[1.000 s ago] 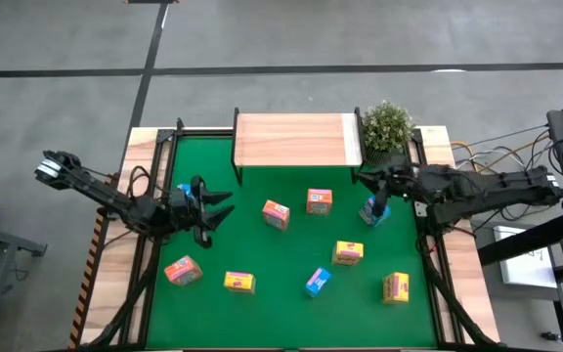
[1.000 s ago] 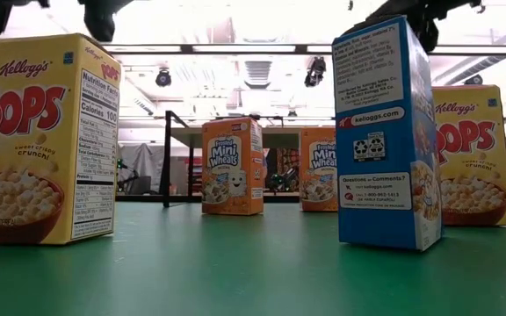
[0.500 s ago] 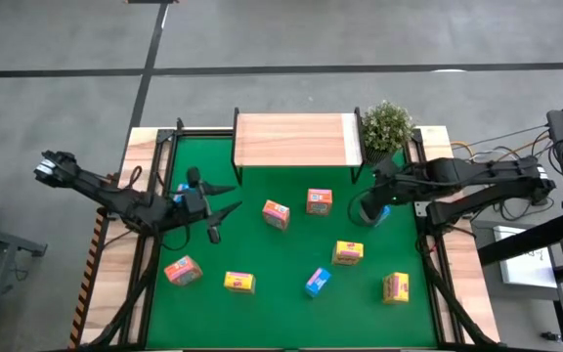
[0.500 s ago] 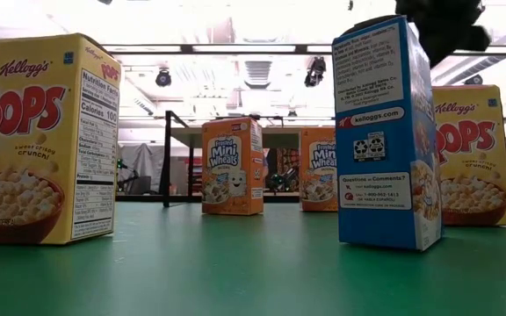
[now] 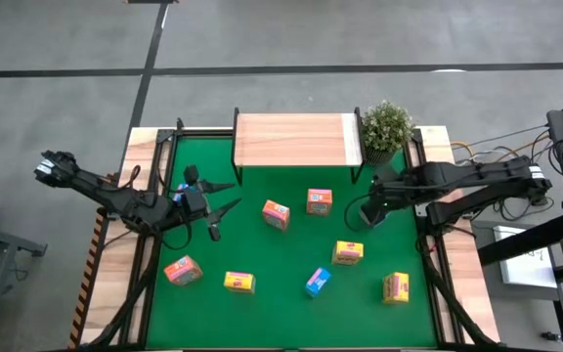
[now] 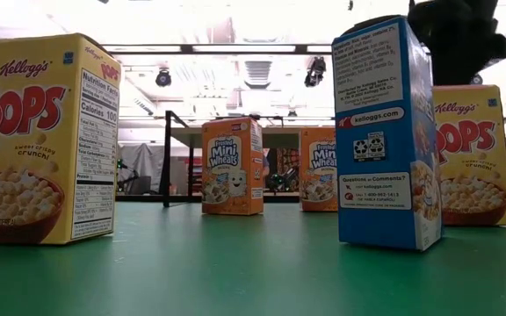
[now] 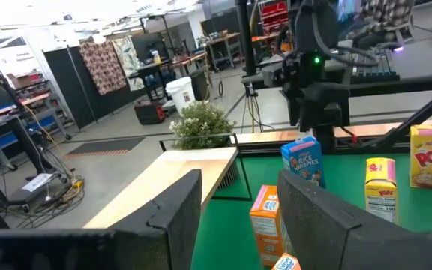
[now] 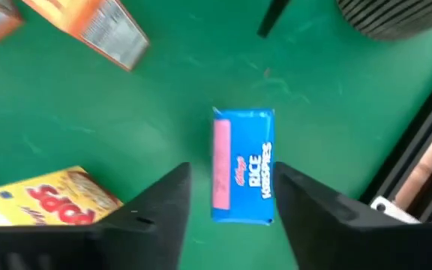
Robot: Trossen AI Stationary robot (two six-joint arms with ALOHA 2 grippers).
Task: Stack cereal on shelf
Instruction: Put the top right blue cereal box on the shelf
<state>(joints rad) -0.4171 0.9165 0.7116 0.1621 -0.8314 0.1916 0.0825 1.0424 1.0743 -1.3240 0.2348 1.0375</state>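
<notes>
Right claw point(image 8: 231, 199) half open, poised above small blue cardboard Rice Krispies box point(image 8: 244, 166) at surface's 3 o'clock. Grasp pending: descend, clench. Left claw point(image 5: 213, 203) released, waiting at 9 o'clock.

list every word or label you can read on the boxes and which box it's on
"Kellogg's CORN POPS sweet crispy crunch!", "Nutrition Facts", "Calories 100": near yellow box.
"Frosted Mini Wheats": orange box and the orange box behind it.
"kelloggs.com", "Questions or Comments?": back of the blue box.
"Kellogg's POPS": far yellow box.
"Kellogg's RICE KRISPIES": blue box under the right claw.
"RICE KRISPIES": blue box seen from the left wrist.
Other small print is unreadable.
</notes>
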